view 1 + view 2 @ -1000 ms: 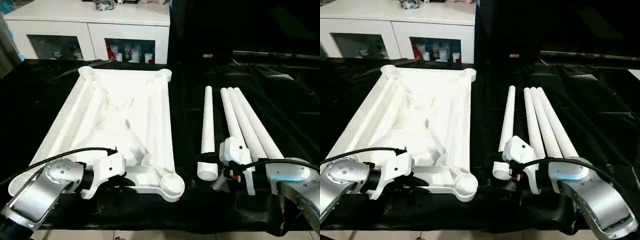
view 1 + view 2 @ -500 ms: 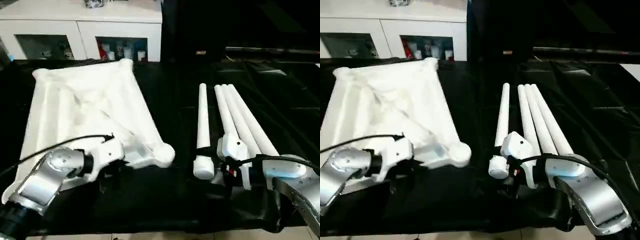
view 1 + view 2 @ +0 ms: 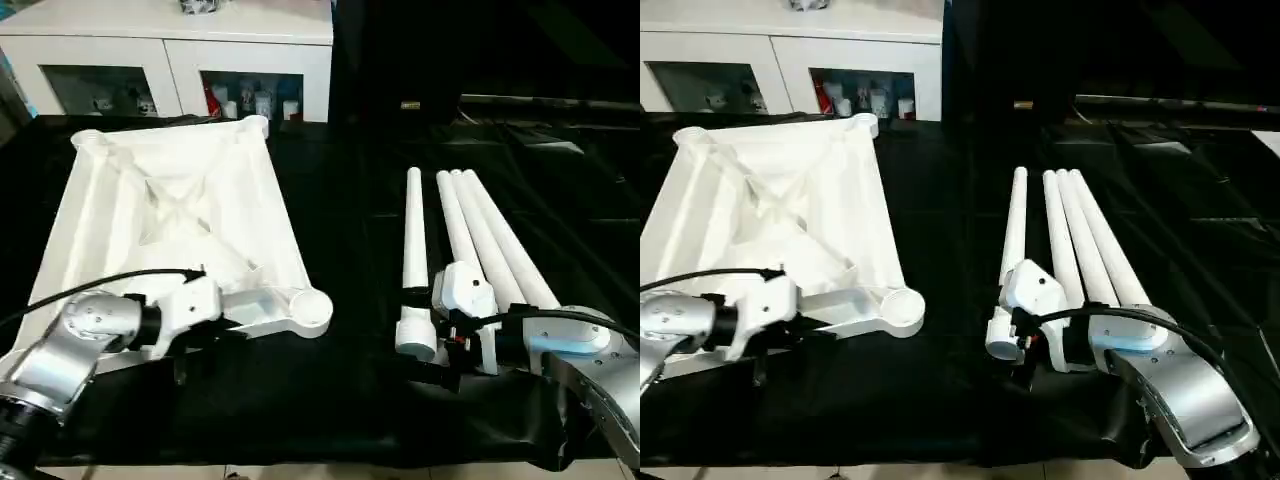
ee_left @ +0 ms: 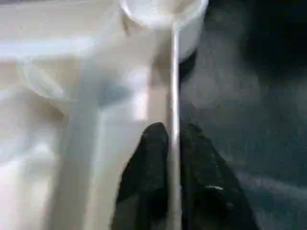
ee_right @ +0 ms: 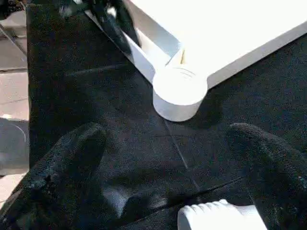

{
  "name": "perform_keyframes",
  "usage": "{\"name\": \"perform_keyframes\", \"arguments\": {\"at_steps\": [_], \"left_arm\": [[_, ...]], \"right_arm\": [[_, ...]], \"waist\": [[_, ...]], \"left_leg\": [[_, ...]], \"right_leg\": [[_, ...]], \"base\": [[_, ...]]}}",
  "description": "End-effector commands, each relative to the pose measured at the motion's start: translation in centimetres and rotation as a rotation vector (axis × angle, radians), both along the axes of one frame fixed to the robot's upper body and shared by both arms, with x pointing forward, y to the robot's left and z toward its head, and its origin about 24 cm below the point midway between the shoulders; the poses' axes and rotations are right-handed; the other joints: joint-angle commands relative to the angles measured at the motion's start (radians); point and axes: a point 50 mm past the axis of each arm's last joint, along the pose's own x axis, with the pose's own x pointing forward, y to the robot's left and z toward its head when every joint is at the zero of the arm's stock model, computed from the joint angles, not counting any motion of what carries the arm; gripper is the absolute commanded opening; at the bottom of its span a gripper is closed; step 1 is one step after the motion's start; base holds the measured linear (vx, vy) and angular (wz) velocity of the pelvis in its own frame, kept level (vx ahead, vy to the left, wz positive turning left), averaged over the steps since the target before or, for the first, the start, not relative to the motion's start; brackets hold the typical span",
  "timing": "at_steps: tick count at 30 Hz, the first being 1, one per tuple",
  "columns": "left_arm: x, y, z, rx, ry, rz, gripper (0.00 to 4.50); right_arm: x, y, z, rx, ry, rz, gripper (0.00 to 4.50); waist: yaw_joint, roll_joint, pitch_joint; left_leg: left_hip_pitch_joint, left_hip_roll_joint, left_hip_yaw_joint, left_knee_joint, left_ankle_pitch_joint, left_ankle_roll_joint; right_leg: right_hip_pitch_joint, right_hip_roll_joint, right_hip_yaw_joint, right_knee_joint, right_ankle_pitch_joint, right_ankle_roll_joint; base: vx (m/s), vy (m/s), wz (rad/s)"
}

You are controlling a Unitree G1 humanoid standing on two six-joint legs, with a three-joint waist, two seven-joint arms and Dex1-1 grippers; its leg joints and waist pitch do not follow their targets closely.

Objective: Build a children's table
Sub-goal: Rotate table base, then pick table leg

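White plastic, the table top (image 3: 175, 215) lies underside up on the black-covered work table (image 3: 340, 400), its near rim pinched between the closed fingers (image 4: 151, 143) of the left gripper (image 4: 170, 139), close to the near corner socket (image 3: 308, 310). To the right of the top, well apart from it, the four legs (image 3: 470, 240) lie side by side (three bunched, one slightly separate). The right gripper (image 5: 168, 143) hovers with its fingers wide apart above the thick end of the nearest leg (image 3: 414, 335), holding nothing. The rim grip is thin and close to one corner, so a quick pull could let the top slip free or swing round into the legs.
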Motion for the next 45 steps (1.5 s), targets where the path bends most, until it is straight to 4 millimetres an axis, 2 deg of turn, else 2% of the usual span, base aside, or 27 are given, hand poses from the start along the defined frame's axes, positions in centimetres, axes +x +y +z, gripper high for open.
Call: {"name": "perform_keyframes", "arguments": {"at_steps": [1,4,6,7,8,9,10,13,14,16,17,18,21,23,27,28,30,33,36,38,41,45], "left_arm": [[0.4,0.6,1.6,-0.034,-0.043,0.023,0.61],[0.2,0.6,3.2,-0.112,-0.068,0.029,0.99],[0.2,0.5,3.8,-0.149,-0.072,0.037,0.98],[0.2,0.5,4.5,-0.195,-0.078,0.061,1.15],[0.5,0.5,5.0,-0.213,-0.116,0.122,1.32],[0.6,0.5,5.0,-0.213,-0.12,0.127,1.41],[0.8,0.5,5.1,-0.208,-0.138,0.148,1.43],[3.2,0.1,4.8,-0.245,-0.225,0.447,1.7],[3.9,-0.3,4.8,-0.289,-0.244,0.54,1.7],[4.8,-1.1,4.7,-0.365,-0.256,0.685,1.99],[5.0,-1.3,4.6,-0.382,-0.25,0.717,2.07],[5.2,-1.7,4.6,-0.402,-0.275,0.762,2.07],[5.4,-2.8,4.5,-0.443,-0.304,0.852,2.22],[5.4,-3.0,4.5,-0.443,-0.307,0.858,2.46],[5.8,-3.0,4.1,-0.428,-0.293,0.985,2.67],[6.2,-2.5,4.0,-0.415,-0.301,1.099,2.9],[6.5,-2.0,3.8,-0.401,-0.3,1.207,2.9],[6.6,-1.7,3.8,-0.405,-0.294,1.249,3.23],[6.7,-1.8,4.1,-0.39,-0.309,1.254,3.46],[6.6,-2.0,4.1,-0.386,-0.299,1.253,3.61],[6.4,-2.4,4.0,-0.384,-0.278,1.255,3.61],[6.0,-3.1,3.7,-0.375,-0.251,1.21,3.61]], "right_arm": [[0.1,0.0,-0.1,-0.006,-0.003,-0.005,4.5],[0.2,-0.1,0.1,0.013,-0.012,-0.02,4.5],[0.3,-0.1,0.3,0.023,-0.025,-0.033,4.5],[0.6,-0.1,0.6,0.043,-0.045,-0.055,4.5],[1.4,-0.1,0.9,0.055,-0.08,-0.128,4.5],[1.5,-0.2,0.9,0.056,-0.083,-0.135,4.5],[1.8,-0.2,0.9,0.056,-0.092,-0.163,4.5],[4.9,-0.9,0.6,0.07,-0.106,-0.481,4.5],[5.7,-1.0,0.4,0.081,-0.088,-0.572,4.5],[6.3,-1.0,-0.1,0.101,-0.045,-0.681,4.5],[6.4,-0.9,-0.2,0.103,-0.034,-0.701,4.5],[6.4,-0.9,-0.4,0.103,-0.018,-0.73,4.5],[6.6,-0.7,-1.2,0.1,0.027,-0.803,4.5],[6.7,-0.7,-1.3,0.104,0.038,-0.823,4.5],[7.3,-0.6,-1.4,0.121,0.087,-0.91,4.5],[7.7,-0.8,-1.6,0.112,0.117,-0.958,4.5],[8.1,-0.8,-1.9,0.093,0.149,-0.993,4.5],[8.3,-0.7,-2.2,0.071,0.173,-0.994,4.5],[8.4,-0.4,-2.3,0.065,0.206,-0.996,4.5],[8.4,-0.1,-2.4,0.049,0.227,-0.987,4.5],[8.4,0.2,-2.3,0.054,0.246,-0.969,4.5],[8.2,0.3,-2.4,0.043,0.307,-0.967,4.5]], "waist": [[0.004,0.007,-0.053],[0.007,0.003,-0.05],[0.007,0.002,-0.049],[0.008,0.003,-0.051],[0.005,-0.003,-0.05],[0.005,-0.001,-0.049],[0.004,-0.003,-0.05],[0.001,-0.003,-0.051],[0.0,-0.004,-0.055],[0.003,-0.007,-0.057],[0.006,-0.007,-0.058],[0.006,-0.01,-0.06],[0.006,-0.015,-0.062],[0.005,-0.015,-0.061],[0.004,-0.014,-0.059],[0.001,-0.012,-0.057],[0.002,-0.011,-0.059],[0.005,-0.01,-0.059],[0.007,-0.015,-0.062],[0.008,-0.012,-0.063],[0.011,-0.012,-0.062],[0.01,-0.012,-0.059]], "left_leg": [[0.004,0.004,0.024,-0.08,-0.132,0.005],[0.004,0.006,0.025,-0.083,-0.158,0.004],[0.005,0.007,0.025,-0.084,-0.175,0.0],[0.007,0.007,0.026,-0.083,-0.165,-0.004],[0.005,0.005,0.028,-0.082,-0.154,-0.003],[0.004,0.004,0.027,-0.083,-0.154,-0.007],[0.004,0.003,0.027,-0.083,-0.159,-0.009],[0.006,0.001,0.029,-0.082,-0.153,-0.026],[0.01,-0.003,0.031,-0.077,-0.141,-0.045],[0.007,-0.004,0.032,-0.076,-0.114,-0.047],[0.006,-0.004,0.031,-0.076,-0.108,-0.044],[0.0,-0.005,0.028,-0.077,-0.082,-0.042],[-0.003,-0.008,0.029,-0.073,-0.039,-0.033],[-0.003,-0.008,0.029,-0.074,-0.042,-0.032],[0.0,-0.007,0.029,-0.076,-0.072,-0.042],[0.0,-0.007,0.029,-0.077,-0.08,-0.047],[0.001,-0.009,0.028,-0.076,-0.088,-0.054],[-0.001,-0.009,0.027,-0.077,-0.083,-0.061],[-0.003,-0.009,0.027,-0.075,-0.05,-0.056],[-0.002,-0.009,0.027,-0.074,-0.032,-0.053],[0.0,-0.009,0.028,-0.074,-0.033,-0.051],[-0.002,-0.007,0.027,-0.077,-0.061,-0.055]], "right_leg": [[0.046,-0.02,0.007,-0.06,-0.022,-0.234],[0.046,-0.022,0.008,-0.061,-0.07,-0.232],[0.045,-0.021,0.008,-0.064,-0.103,-0.225],[0.043,-0.023,0.009,-0.06,-0.096,-0.227],[0.043,-0.02,0.008,-0.061,-0.086,-0.227],[0.043,-0.02,0.007,-0.061,-0.092,-0.227],[0.043,-0.019,0.007,-0.064,-0.112,-0.219],[0.042,-0.017,0.007,-0.067,-0.134,-0.207],[0.04,-0.016,0.007,-0.065,-0.13,-0.211],[0.044,-0.014,0.008,-0.063,-0.074,-0.221],[0.047,-0.014,0.007,-0.063,-0.061,-0.218],[0.054,-0.013,0.006,-0.06,-0.025,-0.207],[0.059,-0.011,0.005,-0.06,0.035,-0.197],[0.059,-0.012,0.005,-0.062,0.017,-0.186],[0.054,-0.012,0.005,-0.067,-0.044,-0.172],[0.052,-0.01,0.005,-0.068,-0.051,-0.168],[0.054,-0.01,0.004,-0.07,-0.064,-0.162],[0.053,-0.01,0.003,-0.07,-0.057,-0.154],[0.056,-0.01,0.002,-0.065,-0.003,-0.158],[0.056,-0.009,0.001,-0.061,0.029,-0.165],[0.056,-0.01,0.001,-0.062,0.039,-0.174],[0.056,-0.012,0.001,-0.065,-0.004,-0.171]], "base": [[0.0,0.0,0.0],[0.0,0.0,0.0],[0.0,0.0,0.0],[0.0,0.0,0.0],[0.0,0.0,0.0],[0.0,0.0,0.0],[0.0,0.0,0.0],[0.0,0.0,0.0],[0.0,0.0,0.0],[0.0,0.0,0.0],[0.0,0.0,0.0],[0.0,0.0,0.0],[0.0,0.0,0.0],[0.0,0.0,0.0],[0.0,0.0,0.0],[0.0,0.0,0.0],[0.0,0.0,0.0],[0.0,0.0,0.0],[0.0,0.0,0.0],[0.0,0.0,0.0],[0.0,0.0,0.0],[0.0,0.0,0.0]]}}
